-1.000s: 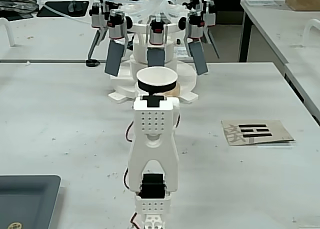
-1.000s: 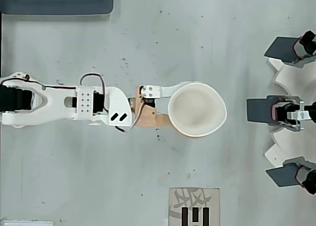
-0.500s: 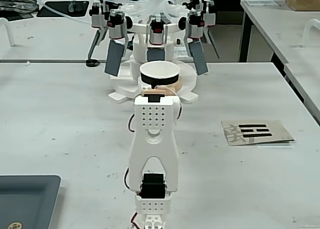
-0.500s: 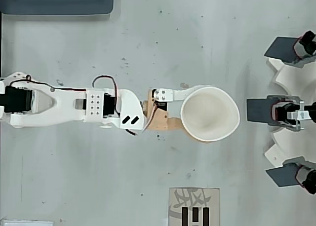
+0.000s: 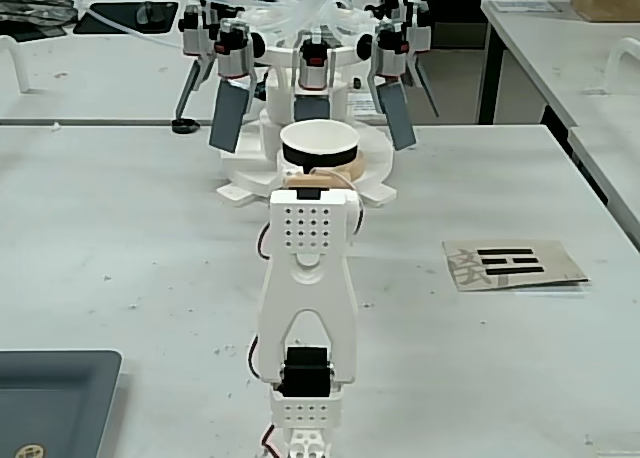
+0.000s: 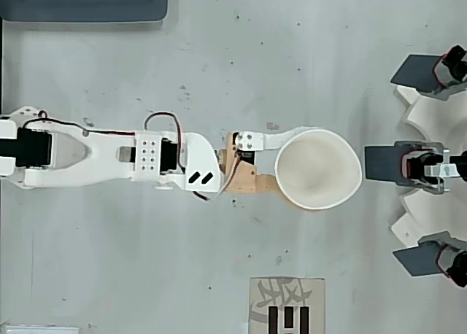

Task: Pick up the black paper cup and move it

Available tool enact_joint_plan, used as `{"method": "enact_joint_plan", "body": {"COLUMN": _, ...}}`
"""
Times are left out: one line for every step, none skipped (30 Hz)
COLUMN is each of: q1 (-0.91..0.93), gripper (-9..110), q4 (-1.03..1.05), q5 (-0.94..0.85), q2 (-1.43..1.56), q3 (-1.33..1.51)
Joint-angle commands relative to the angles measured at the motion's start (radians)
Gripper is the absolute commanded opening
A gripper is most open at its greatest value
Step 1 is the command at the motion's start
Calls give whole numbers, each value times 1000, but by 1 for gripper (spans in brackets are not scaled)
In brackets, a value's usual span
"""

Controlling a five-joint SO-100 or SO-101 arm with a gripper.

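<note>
The black paper cup (image 5: 320,161) shows its black wall and white rim just beyond the arm's wrist in the fixed view. From overhead, the cup (image 6: 319,170) is seen as a white, slightly squeezed oval mouth. My gripper (image 6: 298,166) is shut on the cup, with a white finger (image 6: 281,139) on one side and a tan finger (image 6: 264,184) on the other. In the fixed view the gripper (image 5: 317,176) is mostly hidden behind the white arm (image 5: 305,268). The cup stands upright and seems to be held a little above the table.
A white machine with grey paddles (image 5: 312,88) stands straight ahead of the cup; overhead it is the machine (image 6: 427,162) at the right edge. A grey tray (image 5: 50,398) lies near left. A paper card with black bars (image 5: 512,264) lies to the right.
The arm has stretched out further, carrying the cup toward the white machine: rightward in the overhead view, away from the camera in the fixed view. The grip stayed shut.
</note>
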Motion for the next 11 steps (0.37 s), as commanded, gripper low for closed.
{"method": "enact_joint_plan", "body": {"q1": -8, "gripper": 8, "q4": 5, "q5": -6, "q2": 3, "q3": -75}}
{"method": "enact_joint_plan", "body": {"q1": -9, "gripper": 8, "q4": 5, "q5": -6, "q2": -3, "q3": -83}}
{"method": "enact_joint_plan", "body": {"q1": -12, "gripper": 8, "q4": 5, "q5": -8, "q2": -9, "q3": -91}}
{"method": "enact_joint_plan", "body": {"q1": -15, "gripper": 8, "q4": 5, "q5": -8, "q2": -15, "q3": -100}}
{"method": "enact_joint_plan", "body": {"q1": -18, "gripper": 8, "q4": 6, "q5": -8, "q2": -21, "q3": -109}}
{"method": "enact_joint_plan", "body": {"q1": -21, "gripper": 8, "q4": 6, "q5": -8, "q2": -26, "q3": -114}}
{"method": "enact_joint_plan", "body": {"q1": -23, "gripper": 8, "q4": 8, "q5": -9, "q2": -29, "q3": -118}}
{"method": "enact_joint_plan", "body": {"q1": -25, "gripper": 8, "q4": 8, "q5": -9, "q2": -31, "q3": -118}}
{"method": "enact_joint_plan", "body": {"q1": -25, "gripper": 8, "q4": 11, "q5": -9, "q2": -31, "q3": -118}}
{"method": "enact_joint_plan", "body": {"q1": -25, "gripper": 8, "q4": 12, "q5": -9, "q2": -31, "q3": -118}}
{"method": "enact_joint_plan", "body": {"q1": -25, "gripper": 8, "q4": 12, "q5": -9, "q2": -31, "q3": -118}}
